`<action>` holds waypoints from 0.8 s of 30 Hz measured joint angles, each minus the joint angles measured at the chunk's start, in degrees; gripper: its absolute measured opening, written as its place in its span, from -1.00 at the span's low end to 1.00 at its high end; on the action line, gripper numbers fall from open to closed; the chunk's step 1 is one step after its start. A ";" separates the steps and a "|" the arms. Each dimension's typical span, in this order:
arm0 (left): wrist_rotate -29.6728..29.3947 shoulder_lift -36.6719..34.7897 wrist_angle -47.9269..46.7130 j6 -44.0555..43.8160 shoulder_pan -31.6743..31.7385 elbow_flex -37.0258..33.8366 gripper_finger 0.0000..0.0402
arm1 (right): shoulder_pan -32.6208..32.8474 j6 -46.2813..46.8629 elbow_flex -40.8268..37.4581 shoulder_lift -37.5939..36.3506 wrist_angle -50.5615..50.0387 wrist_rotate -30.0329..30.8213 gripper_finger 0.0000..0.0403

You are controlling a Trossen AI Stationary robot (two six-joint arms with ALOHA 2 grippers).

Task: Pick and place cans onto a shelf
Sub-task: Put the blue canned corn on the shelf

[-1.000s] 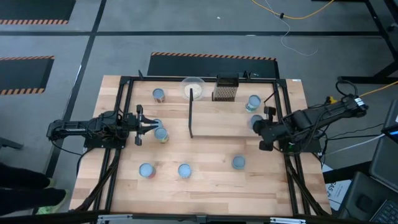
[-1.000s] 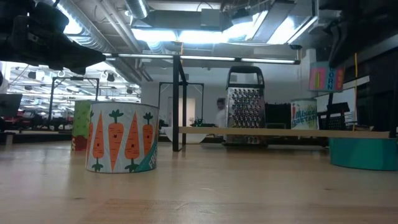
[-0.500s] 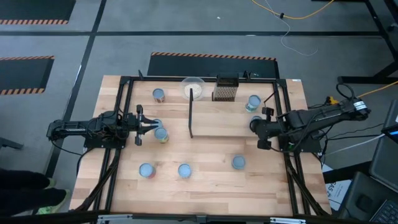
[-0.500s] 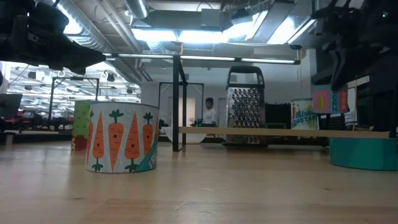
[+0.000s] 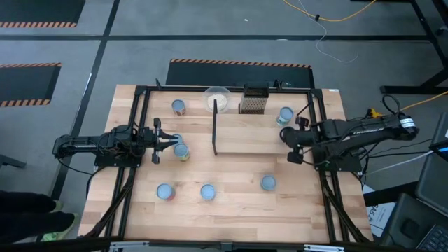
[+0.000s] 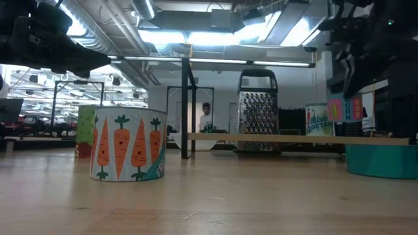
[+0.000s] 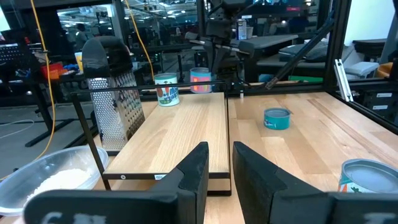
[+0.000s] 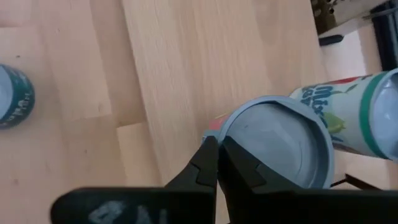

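My right tool (image 5: 292, 147) hovers over the shelf's (image 5: 248, 133) far-right part, clamped on a can (image 8: 277, 149) held clear of the board; a second can (image 5: 284, 115) stands just beyond it. My left tool (image 5: 168, 141) waits, fingers nearly closed, beside a can (image 5: 181, 151) on the desk (image 5: 231, 210).

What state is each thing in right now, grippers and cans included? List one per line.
Right gripper: shut on the pink-and-blue labelled can.
Pink-and-blue labelled can: lifted, upright, over the shelf.
Pale wooden shelf: lying flat, one can standing on it.
Green-and-white labelled can: upright on the shelf.
Carrot-printed can: upright on the wooden tabletop.
Metal box grater: upright.
Left gripper: slightly open, empty.
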 joint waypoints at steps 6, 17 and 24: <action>0.00 0.01 -0.01 0.00 0.01 -0.01 -0.67 | -3.58 -2.57 -0.32 0.45 1.32 -5.22 -0.95; 0.00 0.00 0.00 0.02 -0.01 0.00 -0.67 | -9.29 -4.28 -0.32 3.36 1.73 -9.14 -0.95; 0.00 -0.01 0.00 0.01 0.00 -0.01 -0.67 | -10.78 -4.30 -0.32 4.56 1.71 -9.17 -0.94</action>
